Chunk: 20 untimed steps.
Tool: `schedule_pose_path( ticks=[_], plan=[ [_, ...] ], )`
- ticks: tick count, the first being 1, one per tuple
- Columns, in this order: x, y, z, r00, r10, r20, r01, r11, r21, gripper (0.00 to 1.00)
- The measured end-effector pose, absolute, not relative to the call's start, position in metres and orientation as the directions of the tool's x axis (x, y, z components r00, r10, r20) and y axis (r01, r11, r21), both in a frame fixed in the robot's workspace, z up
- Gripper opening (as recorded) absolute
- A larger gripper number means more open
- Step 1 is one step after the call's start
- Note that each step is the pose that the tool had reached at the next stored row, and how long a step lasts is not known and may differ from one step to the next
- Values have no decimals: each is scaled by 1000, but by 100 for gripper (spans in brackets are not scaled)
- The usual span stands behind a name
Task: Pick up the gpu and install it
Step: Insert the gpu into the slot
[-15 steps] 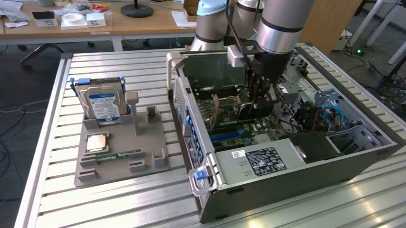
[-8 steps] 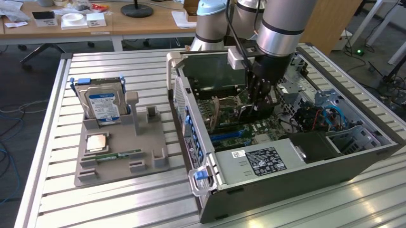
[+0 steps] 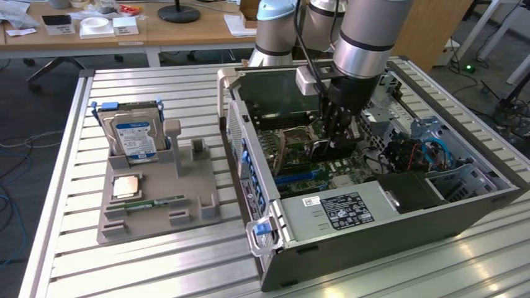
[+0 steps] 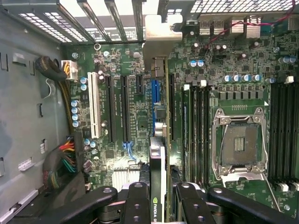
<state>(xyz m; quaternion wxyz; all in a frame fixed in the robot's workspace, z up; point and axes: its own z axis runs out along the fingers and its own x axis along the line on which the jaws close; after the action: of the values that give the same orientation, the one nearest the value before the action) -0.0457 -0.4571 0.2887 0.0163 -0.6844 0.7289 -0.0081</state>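
The claw (image 3: 338, 138) is half closed and pinches the gpu (image 4: 157, 163) by its thin edge, down inside the computer case (image 3: 373, 230). The card sits between the claw's fingers, just over the blue slot (image 4: 155, 91). This looks like the putting-in step, and it needs the card lined up straight with that slot.

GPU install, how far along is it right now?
Done: the gpu is off the tray, clamped in the gripper inside the case. In hand: it hangs edge-on over the slots. Left: seating it; it's not visibly pushed home.
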Motion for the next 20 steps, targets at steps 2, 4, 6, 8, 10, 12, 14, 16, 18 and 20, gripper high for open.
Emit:
schedule_pose_path(
  ticks=[2,4,6,8,10,12,14,16,18,20],
  plan=[
    [-46,-457,289,-63,-998,-12,-997,63,-34,26],
    [-46,-458,289,-63,-998,-13,-997,63,-34,26],
    [-47,-460,289,-63,-998,-13,-997,63,-34,26],
    [-48,-461,289,-63,-998,-13,-997,63,-34,26],
    [-49,-462,289,-63,-998,-13,-997,63,-34,26],
    [-51,-462,289,-63,-998,-13,-997,63,-34,26],
    [-53,-462,289,-63,-998,-13,-997,63,-34,26],
    [-55,-462,288,-63,-998,-13,-997,63,-34,26],
    [-56,-462,288,-63,-998,-13,-997,63,-34,26],
    [-58,-462,288,-63,-998,-13,-997,63,-34,26]
  ],
)
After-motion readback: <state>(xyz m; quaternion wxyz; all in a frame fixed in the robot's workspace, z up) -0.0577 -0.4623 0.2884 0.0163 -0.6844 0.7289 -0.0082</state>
